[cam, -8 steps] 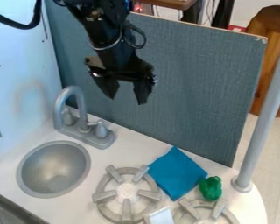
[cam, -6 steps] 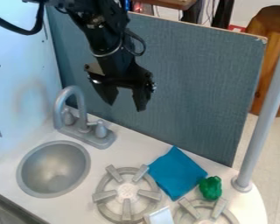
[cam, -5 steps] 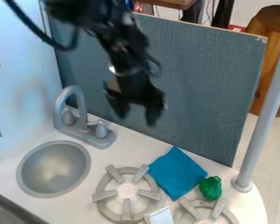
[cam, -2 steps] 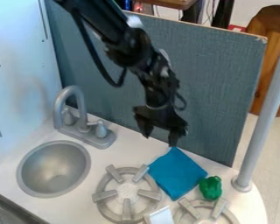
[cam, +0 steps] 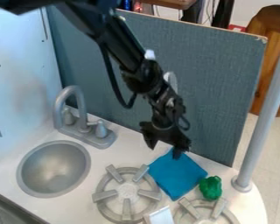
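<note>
Black claw is hanging over the upper corner of the blue cloth, with its two fingers standing apart and nothing sitting between them. Whether a fingertip is already touching the cloth, I cannot tell. The cloth is lying on the white counter, between the grey burner and the green object, near the foot of the blue-grey panel.

Because the claw is hanging so near to the panel, a small error toward the back could be making a finger scrape it. Since the cloth is lying rather flat, the fingers could be closing only on air, or pushing it into folds if they are pressing too low. Compared with the earliest frame, the claw is now hanging lower and farther right in the view, while the cloth is lying in the same place.
</note>
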Robot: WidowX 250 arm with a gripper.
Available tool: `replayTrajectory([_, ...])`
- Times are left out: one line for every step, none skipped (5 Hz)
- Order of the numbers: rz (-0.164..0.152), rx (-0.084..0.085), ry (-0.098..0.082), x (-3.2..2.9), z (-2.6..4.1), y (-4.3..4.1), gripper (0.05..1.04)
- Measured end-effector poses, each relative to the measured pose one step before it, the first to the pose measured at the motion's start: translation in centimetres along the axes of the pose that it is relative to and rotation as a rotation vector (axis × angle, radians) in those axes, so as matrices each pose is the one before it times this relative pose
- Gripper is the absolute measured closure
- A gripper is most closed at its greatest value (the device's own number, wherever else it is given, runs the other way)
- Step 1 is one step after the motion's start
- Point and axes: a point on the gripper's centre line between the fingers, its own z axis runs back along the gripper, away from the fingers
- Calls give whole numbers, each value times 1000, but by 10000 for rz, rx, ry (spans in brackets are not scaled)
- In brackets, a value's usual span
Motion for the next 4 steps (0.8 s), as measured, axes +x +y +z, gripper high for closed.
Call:
replayTrajectory([-175, 98, -26, 307, -2622, -86, 83])
replayTrajectory([26, 140, -170, 755, -801, 41, 83])
replayTrajectory([184, 143, 304, -323, -1511, 44, 83])
replayTrajectory([-13, 44, -48, 393, -366, -14, 83])
